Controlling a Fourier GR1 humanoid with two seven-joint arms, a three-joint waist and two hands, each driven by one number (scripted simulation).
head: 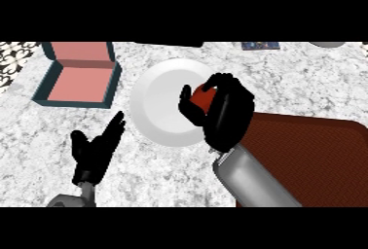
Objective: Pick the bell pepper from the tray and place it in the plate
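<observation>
Two black hands over a speckled grey-white stone counter. Right hand above the right rim of a white plate, fingers and thumb curled round a red bell pepper. Only a small red patch of the pepper visible between thumb and fingers, the rest hidden behind the palm. Pepper over the plate's right part, held in the hand; impossible to tell whether touching the plate's surface or hanging just above. Grey right forearm slanting up from the lower edge, crossing the left corner of a dark brown-red tray at the lower right. Tray just beside the plate, its textured surface bare where visible.

Left hand at the lower left, open, fingers straight and pointing up and slightly right, holding nothing, resting near the plate's lower left edge but apart from it. Short piece of grey left forearm below.

Farther left, near the top, an open teal box with a pink lining, lid tilted back, well apart from the plate. Along the far edge, a small dark bluish object, too small to identify. Patterned black-and-white strip at the upper left corner, beyond the counter's edge.
</observation>
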